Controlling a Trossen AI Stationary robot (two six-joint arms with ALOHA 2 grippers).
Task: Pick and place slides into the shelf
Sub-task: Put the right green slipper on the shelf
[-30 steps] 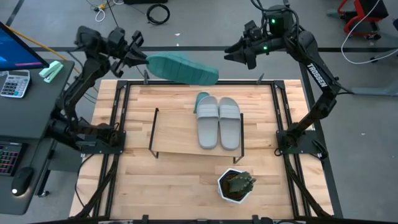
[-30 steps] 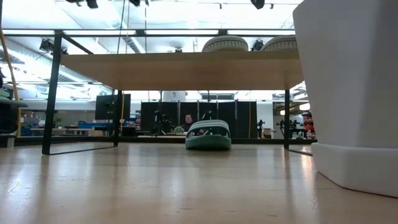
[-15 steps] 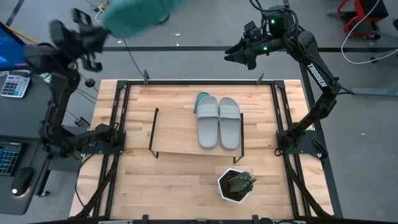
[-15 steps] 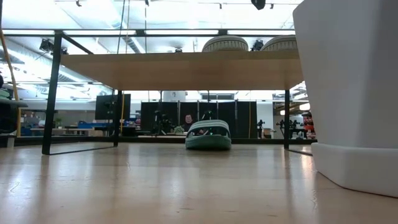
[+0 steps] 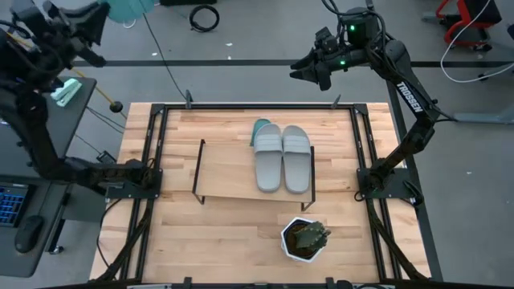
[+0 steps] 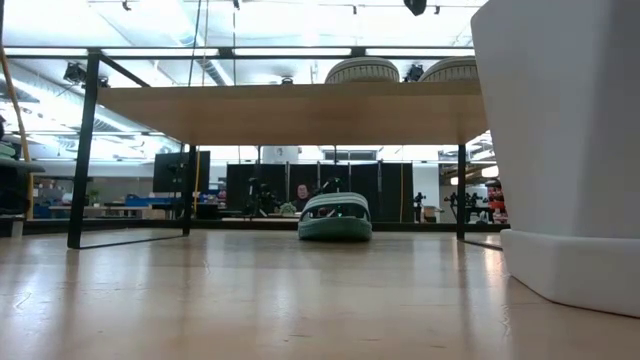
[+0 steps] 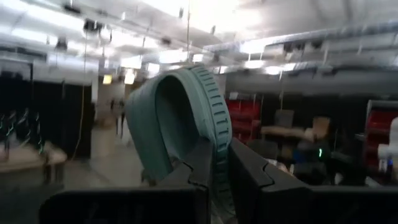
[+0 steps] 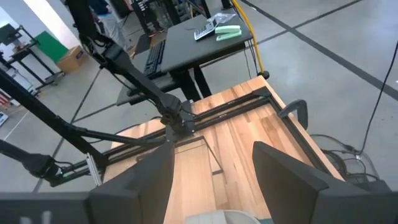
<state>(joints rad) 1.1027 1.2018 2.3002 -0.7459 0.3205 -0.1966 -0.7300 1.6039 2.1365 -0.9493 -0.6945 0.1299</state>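
A teal slide is up in the air past the table's far left corner, with my left gripper shut on it; it fills the left wrist view as a ribbed teal slide. Two light grey slides lie side by side on top of the shelf. A second teal slide rests on its sole on the table under the shelf. My right gripper hangs open beyond the table's far edge, touching nothing. My left gripper pinches the teal slide's ribbed sole edge at one end between its two fingers. The slide stands out and upward beyond the fingers, lifted clear of the table and everything else.
A white hexagonal plant pot stands near the table's front edge, large at the right of the low view. A side desk with a calculator lies left of the table. The shelf's left half is bare board.
My left gripper has swung up and away toward the far left, off the table, tipping from pointing roughly level to pointing slightly upward. The teal slide has gone with it, from over the table's far edge to high above the floor beyond the far left corner.
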